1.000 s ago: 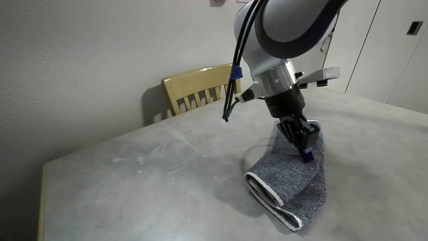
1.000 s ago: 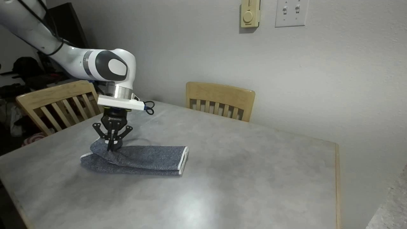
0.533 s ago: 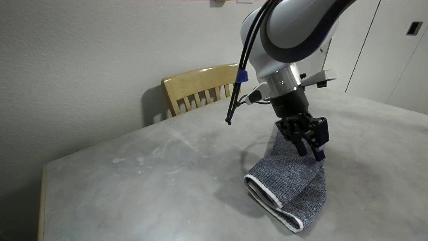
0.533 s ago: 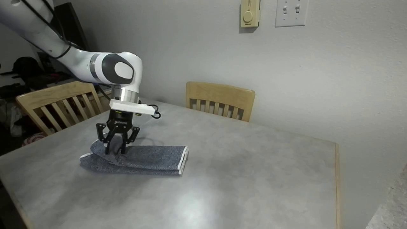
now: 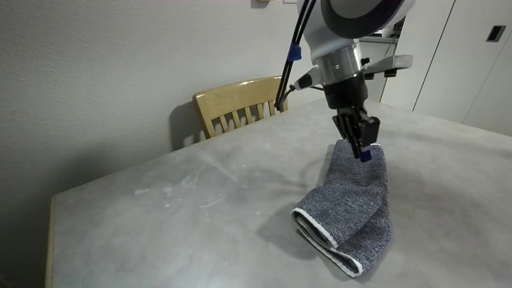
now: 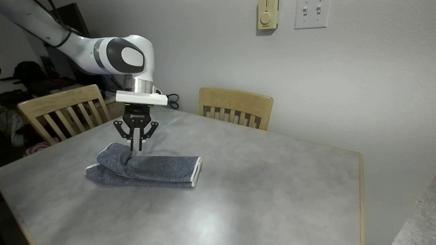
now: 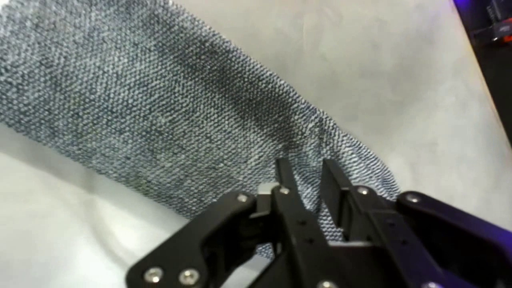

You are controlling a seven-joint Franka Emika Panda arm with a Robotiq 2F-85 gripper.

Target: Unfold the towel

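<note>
The blue-grey towel (image 6: 160,168) with white edge trim lies folded in layers on the table. It shows in both exterior views (image 5: 340,212). One end (image 6: 114,156) of its upper layer is puckered and turned aside from the layer below. The towel's weave fills much of the wrist view (image 7: 140,100). My gripper (image 6: 136,149) hangs above the towel, near the pucker, pointing down and apart from the cloth. In the wrist view the gripper (image 7: 306,164) is partly open, with a narrow gap and nothing held between its fingers. It also shows in an exterior view (image 5: 361,157).
The grey table (image 6: 272,190) has a light wooden edge (image 6: 361,197). Wooden chairs stand at its sides, one by the wall (image 6: 235,102) and one behind the arm (image 6: 61,105). A black cable loop (image 6: 173,101) hangs off the wrist mount.
My gripper was nearly shut at the towel one second ago, then opened wide there. Now it has risen off the cloth, and its jaws have narrowed again. The towel looks nearly unchanged.
</note>
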